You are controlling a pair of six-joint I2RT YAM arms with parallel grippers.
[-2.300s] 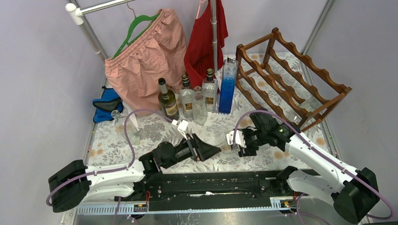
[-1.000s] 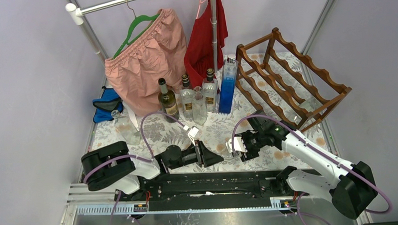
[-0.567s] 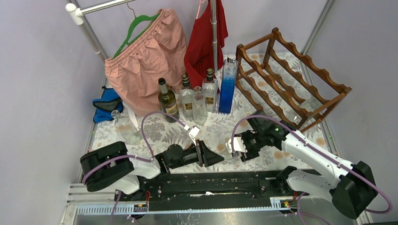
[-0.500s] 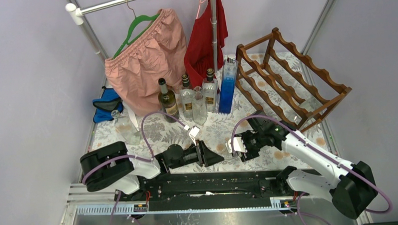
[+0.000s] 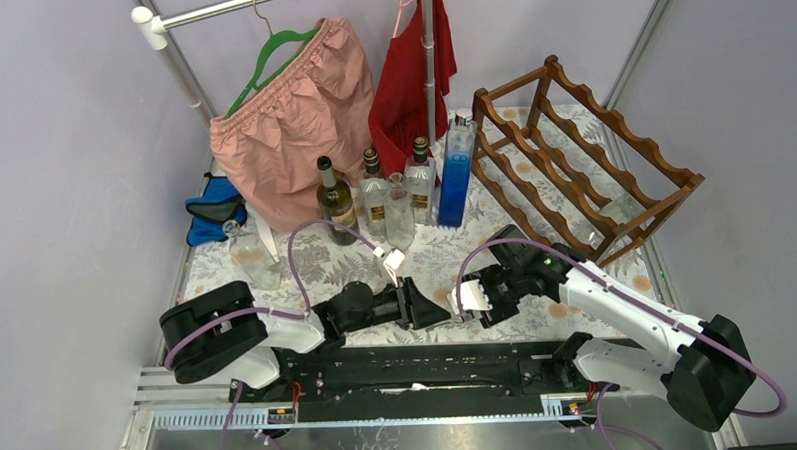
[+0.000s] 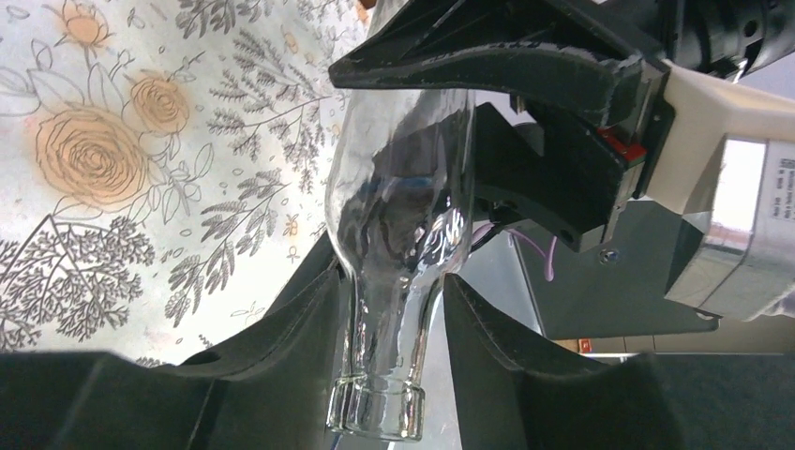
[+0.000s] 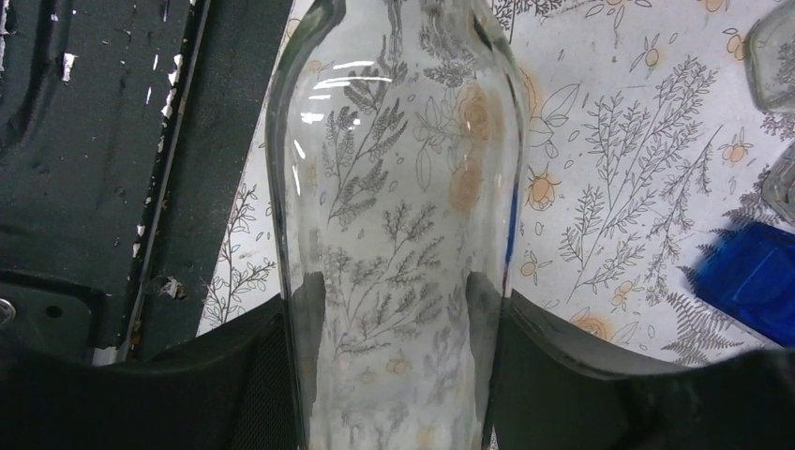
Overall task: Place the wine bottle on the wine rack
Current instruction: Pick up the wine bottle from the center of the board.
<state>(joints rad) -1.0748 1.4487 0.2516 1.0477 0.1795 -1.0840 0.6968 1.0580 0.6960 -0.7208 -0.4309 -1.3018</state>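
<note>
The clear glass wine bottle [image 7: 394, 187] is held roughly level, low over the flower-printed tabletop [image 5: 306, 263]. It sits close to the near edge at the middle, bridging the two arms. The left hand [image 6: 389, 300] is closing on the slim neck, one finger on either side of the glass. The right hand [image 7: 389, 328] is clamped across the wide body. The reddish-brown wooden wine rack [image 5: 583, 169] with wavy rails stands at the far right, well apart from the bottle, with bare cloth between them. A row of upright bottles [image 5: 394, 200] lines the far middle. A black base rail [image 5: 420, 369] runs along the near side.
</note>
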